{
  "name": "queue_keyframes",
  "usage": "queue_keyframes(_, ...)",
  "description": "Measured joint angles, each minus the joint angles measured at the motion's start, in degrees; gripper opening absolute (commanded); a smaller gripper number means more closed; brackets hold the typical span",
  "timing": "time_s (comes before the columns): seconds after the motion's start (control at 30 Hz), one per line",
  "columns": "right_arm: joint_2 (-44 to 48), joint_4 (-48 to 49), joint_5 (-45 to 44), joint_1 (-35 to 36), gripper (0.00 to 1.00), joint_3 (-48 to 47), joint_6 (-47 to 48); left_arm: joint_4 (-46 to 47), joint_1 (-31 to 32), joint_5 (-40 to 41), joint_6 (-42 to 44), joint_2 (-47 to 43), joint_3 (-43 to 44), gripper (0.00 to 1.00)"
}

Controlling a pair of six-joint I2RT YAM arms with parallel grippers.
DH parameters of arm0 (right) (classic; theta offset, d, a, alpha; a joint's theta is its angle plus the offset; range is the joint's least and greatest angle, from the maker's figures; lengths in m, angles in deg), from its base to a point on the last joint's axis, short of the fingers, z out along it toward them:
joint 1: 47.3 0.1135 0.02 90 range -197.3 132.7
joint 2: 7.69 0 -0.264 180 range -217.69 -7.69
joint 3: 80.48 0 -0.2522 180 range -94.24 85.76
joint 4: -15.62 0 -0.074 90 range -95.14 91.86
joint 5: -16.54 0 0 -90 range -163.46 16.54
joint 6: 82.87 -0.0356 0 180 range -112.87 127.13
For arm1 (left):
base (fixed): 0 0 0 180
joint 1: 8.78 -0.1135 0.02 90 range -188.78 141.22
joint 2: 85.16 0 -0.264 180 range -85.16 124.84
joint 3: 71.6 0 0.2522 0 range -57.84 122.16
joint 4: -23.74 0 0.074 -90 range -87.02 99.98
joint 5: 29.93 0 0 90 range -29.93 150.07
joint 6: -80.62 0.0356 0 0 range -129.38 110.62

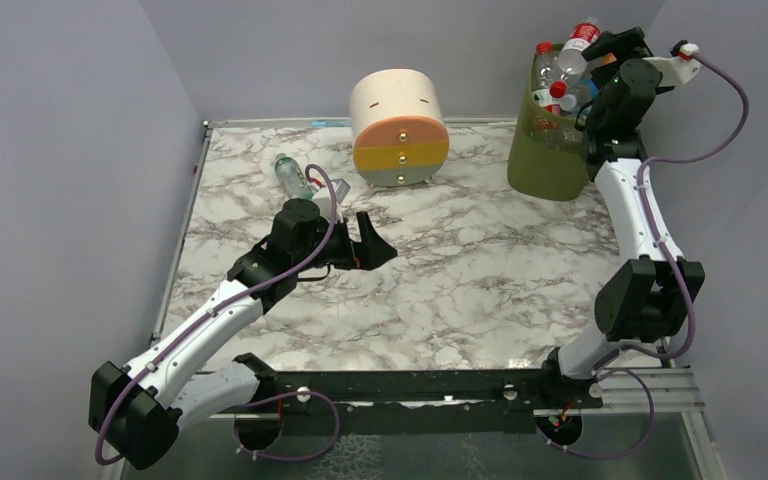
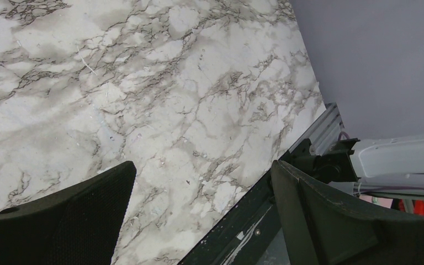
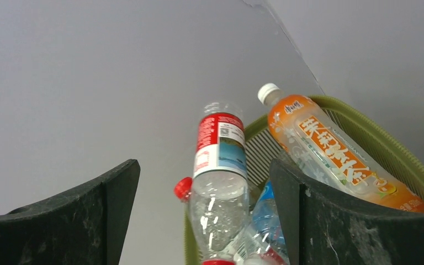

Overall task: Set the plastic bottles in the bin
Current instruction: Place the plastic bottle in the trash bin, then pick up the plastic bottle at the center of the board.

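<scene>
The olive-green mesh bin stands at the far right of the table, piled above its rim with plastic bottles. My right gripper hovers over the bin, open. In the right wrist view a red-labelled clear bottle stands between my open fingers without touching them. Beside it are an orange-labelled bottle, a blue-labelled bottle and the bin rim. One green-labelled bottle lies on the table at the far left. My left gripper is open and empty, right of and nearer than that bottle.
A cream, orange and yellow round drawer unit stands at the back middle. Grey walls enclose the marble table on three sides. The left wrist view shows bare marble and the black front rail.
</scene>
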Motion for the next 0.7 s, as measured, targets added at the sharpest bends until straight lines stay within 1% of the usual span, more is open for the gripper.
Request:
queue_keyframes(0.3, 11.96, -1.31, 4.37, -0.04, 0.91, 2.58, -0.35, 0.00, 0.00, 0.13, 0.02, 0.04, 0.00, 0.99)
queue_keyframes(0.4, 15.69, -2.60, 6.51, -0.04, 0.91, 2.82, -0.39, -0.37, 0.00, 1.33, 0.17, 0.52, 0.31, 0.99)
queue_keyframes(0.57, 21.29, -6.97, 10.40, -0.04, 0.91, 3.30, -0.63, -2.01, -0.11, 4.68, 0.50, 3.87, 3.93, 0.99)
queue_keyframes(0.7, 25.22, -11.13, 14.56, -0.04, 0.92, 4.50, -1.88, -3.19, -1.75, 6.91, 0.66, 6.16, 6.54, 0.99)
